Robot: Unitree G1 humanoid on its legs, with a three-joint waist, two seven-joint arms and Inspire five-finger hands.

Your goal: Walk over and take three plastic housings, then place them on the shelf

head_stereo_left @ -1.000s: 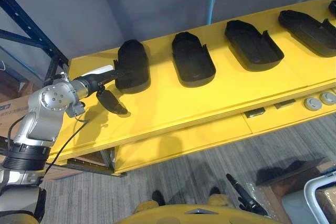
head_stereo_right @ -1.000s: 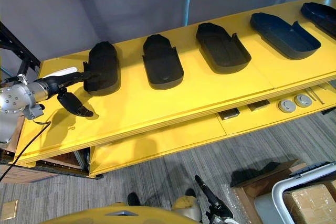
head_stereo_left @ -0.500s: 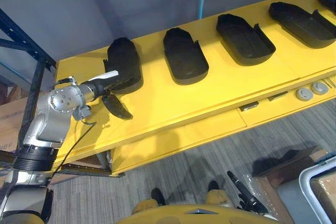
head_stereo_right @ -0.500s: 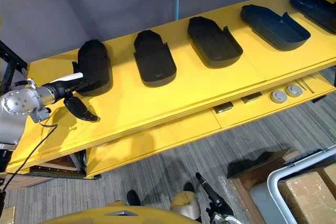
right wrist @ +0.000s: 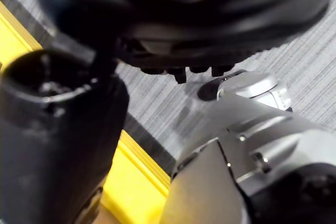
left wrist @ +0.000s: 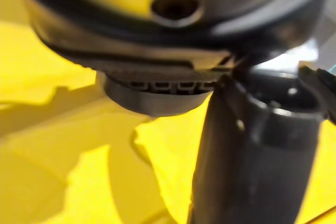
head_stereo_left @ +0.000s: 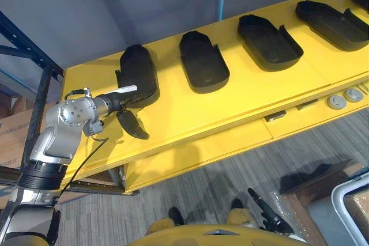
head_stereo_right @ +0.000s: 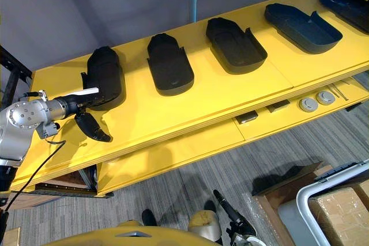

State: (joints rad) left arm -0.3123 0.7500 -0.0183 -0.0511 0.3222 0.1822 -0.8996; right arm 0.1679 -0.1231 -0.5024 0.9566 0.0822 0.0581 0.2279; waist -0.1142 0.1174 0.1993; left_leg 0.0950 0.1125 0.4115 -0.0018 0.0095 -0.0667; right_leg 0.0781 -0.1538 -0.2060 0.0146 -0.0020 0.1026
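Yellow counter (head_stereo_left: pixel 173 113) runs from the lower left of the frame to the upper right, carrying a row of black plastic housings (head_stereo_right: pixel 169 64). I have the left hand (head_stereo_left: pixel 115 103) at the left end of that row, spread wide. Its white-covered thumb (head_stereo_left: pixel 128 90) reaches the near end of the leftmost housing (head_stereo_left: pixel 138 72). Its dark fingers (head_stereo_left: pixel 132 126) stretch over bare counter just below, apart from the housing. The second housing (head_stereo_left: pixel 203 64), third housing (head_stereo_left: pixel 270 41) and fourth housing (head_stereo_left: pixel 331 21) lie open side up further right, untouched. The right hand (head_stereo_left: pixel 268 216) hangs over the grey floor (head_stereo_left: pixel 202 188) at the bottom edge; it is open and empty.
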